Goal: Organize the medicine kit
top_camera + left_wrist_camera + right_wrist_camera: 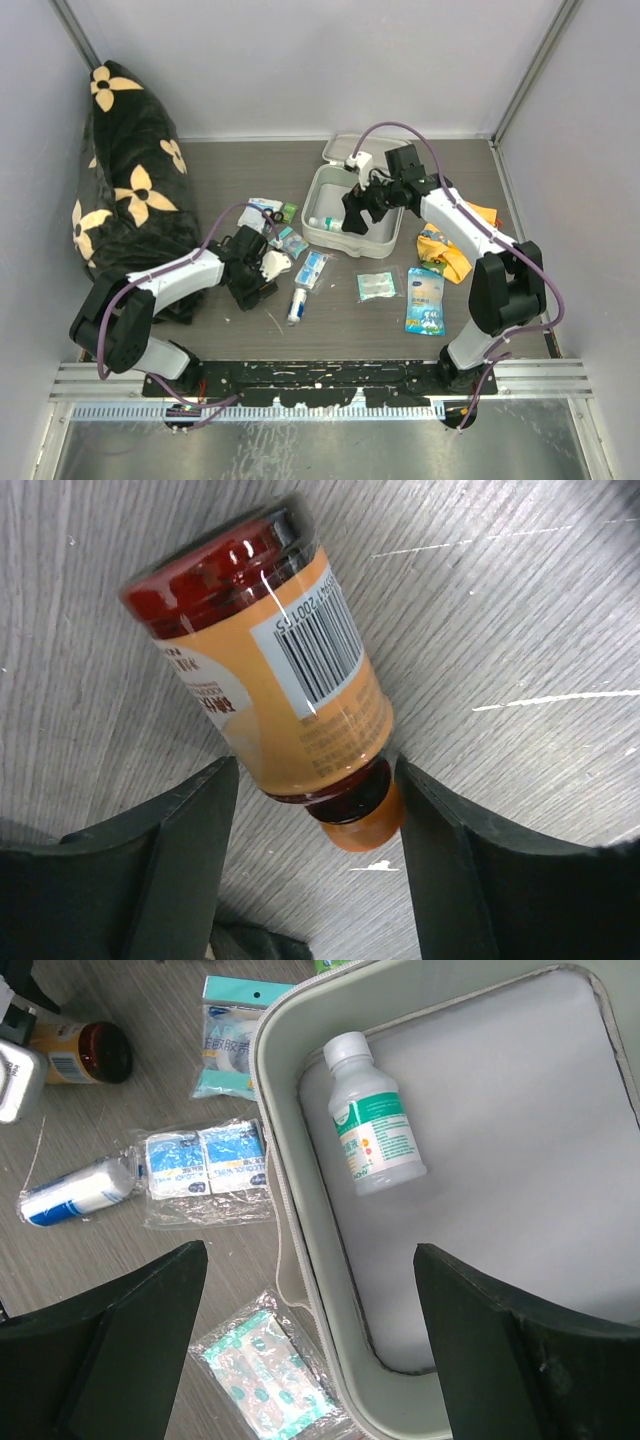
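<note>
The medicine kit (309, 200), that pale grey-white plastic case, sat open mid-table under your right gripper (310, 1255). Jaws were wide and empty, probably because the clear white-capped bottle (375, 1120) already lay inside. Your left gripper (315, 770) was spread too, straddling the cap end of the dark-red orange-labelled bottle (270, 670), lined up for a pinch.
</note>
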Motion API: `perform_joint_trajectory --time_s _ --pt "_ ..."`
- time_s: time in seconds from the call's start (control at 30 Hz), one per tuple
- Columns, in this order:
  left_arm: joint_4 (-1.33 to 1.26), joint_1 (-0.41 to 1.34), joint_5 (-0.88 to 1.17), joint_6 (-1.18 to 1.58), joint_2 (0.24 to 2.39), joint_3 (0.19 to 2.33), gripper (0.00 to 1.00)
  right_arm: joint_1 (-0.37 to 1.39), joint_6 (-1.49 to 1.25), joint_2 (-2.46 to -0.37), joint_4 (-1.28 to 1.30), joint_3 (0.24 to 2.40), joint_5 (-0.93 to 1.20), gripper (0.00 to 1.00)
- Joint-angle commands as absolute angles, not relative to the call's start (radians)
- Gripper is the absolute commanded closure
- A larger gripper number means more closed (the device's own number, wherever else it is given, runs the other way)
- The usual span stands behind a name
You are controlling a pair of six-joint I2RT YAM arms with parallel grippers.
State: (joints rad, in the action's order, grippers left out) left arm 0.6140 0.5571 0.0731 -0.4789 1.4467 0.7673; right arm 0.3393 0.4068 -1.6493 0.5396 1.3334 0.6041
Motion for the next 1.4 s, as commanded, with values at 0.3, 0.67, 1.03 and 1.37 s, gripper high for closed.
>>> perform_joint_trajectory --time_s 0.3,0.67,1.03,1.37 --pt "0.518 0.560 0.019 -0.476 1.405 0.738 0.67 0.345 0.397 -1.550 0.454 1.267 0.665 0.09" --pt "0.577 0.560 0.112 -0.575 1.244 0.770 1.00 0.344 0.260 -1.457 0.201 1.081 0.900 0.10" --pt "0.809 0.575 0.305 -0.789 1.129 0.984 1.00 0.426 -0.110 -1.452 -0.038 0.993 0.946 0.04" --pt "0.863 0.654 0.316 -0.983 1.078 1.033 1.00 0.502 -0.340 -1.585 -0.084 1.082 1.057 0.01"
